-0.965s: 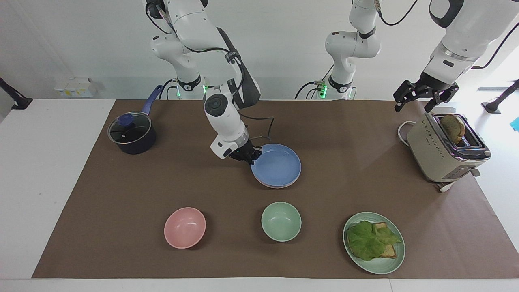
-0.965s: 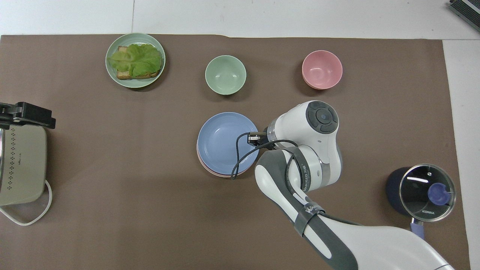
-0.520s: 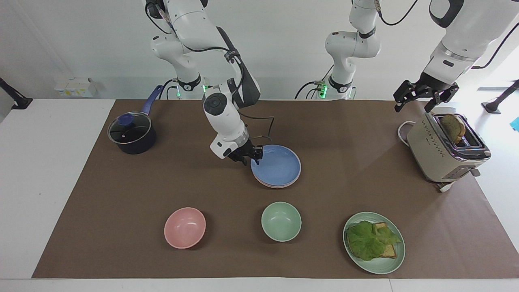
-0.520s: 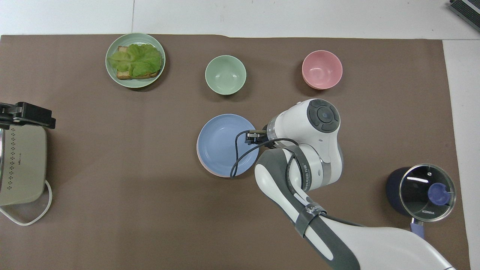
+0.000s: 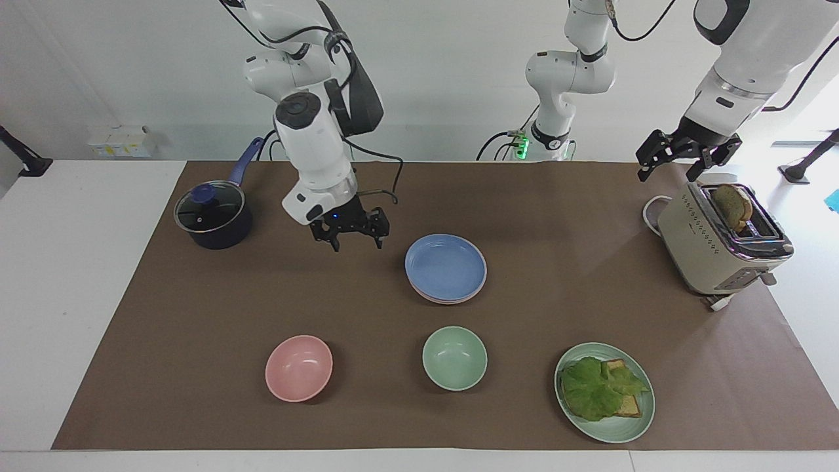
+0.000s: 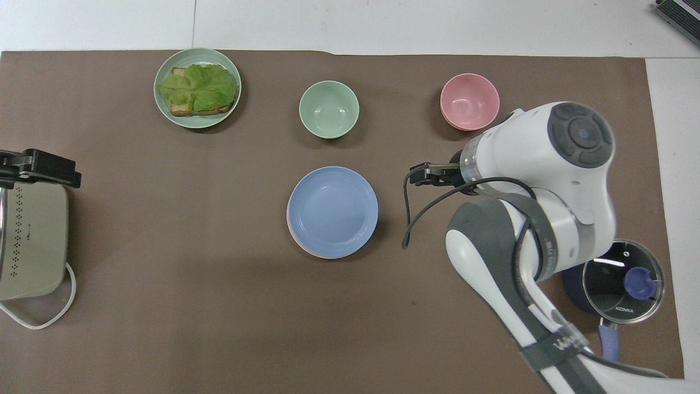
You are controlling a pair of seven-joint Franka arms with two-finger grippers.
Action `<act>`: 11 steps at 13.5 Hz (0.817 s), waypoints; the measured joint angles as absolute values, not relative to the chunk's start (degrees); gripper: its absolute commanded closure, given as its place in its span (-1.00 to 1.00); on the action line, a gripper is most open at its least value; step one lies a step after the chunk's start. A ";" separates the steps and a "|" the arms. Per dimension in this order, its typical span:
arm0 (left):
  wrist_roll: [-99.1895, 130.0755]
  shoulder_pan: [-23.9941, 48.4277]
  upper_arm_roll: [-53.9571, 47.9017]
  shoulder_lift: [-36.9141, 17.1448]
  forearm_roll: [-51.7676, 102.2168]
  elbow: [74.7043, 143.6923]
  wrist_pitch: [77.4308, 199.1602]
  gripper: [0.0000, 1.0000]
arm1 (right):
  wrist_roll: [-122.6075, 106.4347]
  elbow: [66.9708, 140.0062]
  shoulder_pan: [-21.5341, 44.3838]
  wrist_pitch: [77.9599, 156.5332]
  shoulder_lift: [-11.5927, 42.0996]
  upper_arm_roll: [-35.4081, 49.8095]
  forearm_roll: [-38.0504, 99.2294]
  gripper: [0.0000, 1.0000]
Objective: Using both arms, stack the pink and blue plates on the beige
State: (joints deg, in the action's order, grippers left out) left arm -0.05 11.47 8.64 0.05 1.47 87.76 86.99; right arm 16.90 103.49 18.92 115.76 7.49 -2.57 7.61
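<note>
Surface: brown mat (image 5: 564, 216).
Stack: blue plate (image 5: 446, 265) topping pink plate (image 5: 439, 298); beige hidden.
Right gripper (image 5: 349, 231): released, empty, beside stack.
Left gripper (image 5: 685, 159): spread, parked above toaster (image 5: 721, 246).

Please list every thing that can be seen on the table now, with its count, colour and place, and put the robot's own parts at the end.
blue plate: 1, cornflower blue, top of the stack mid-table
pink plate: 1, pale pink, only its rim shows under the blue plate
green bowl: 1, pale green, farther from the robots than the stack
pink bowl: 1, pink, beside the green bowl, toward the right arm's end
green plate: 1, pale green, holds lettuce on toast, toward the left arm's end
toaster: 1, beige, bread in its slot, left arm's end
pot: 1, dark blue, glass lid, right arm's end
right gripper: open, empty, above the mat between pot and stack
left gripper: open, empty, over the toaster
</note>
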 measured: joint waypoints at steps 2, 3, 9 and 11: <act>-0.05 11.47 8.64 0.05 1.47 87.76 86.99 -1.00 | 16.66 102.03 15.73 111.84 5.89 -2.77 7.42 -1.00; -0.05 11.47 8.64 0.05 1.47 87.76 86.99 -1.00 | 16.47 101.65 13.96 109.56 4.88 -2.83 7.41 -1.00; -0.05 11.47 8.64 0.05 1.47 87.76 86.99 -1.00 | 11.97 101.35 5.56 96.81 0.18 -2.97 6.30 -1.00; -0.05 11.47 8.64 0.05 1.47 87.76 86.99 -1.00 | 8.89 101.32 3.81 94.47 -0.78 -3.00 3.68 -1.00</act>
State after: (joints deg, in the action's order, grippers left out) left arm -0.05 11.47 8.64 0.05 1.47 87.76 86.99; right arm 8.89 101.32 3.81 94.47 -0.78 -3.00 3.68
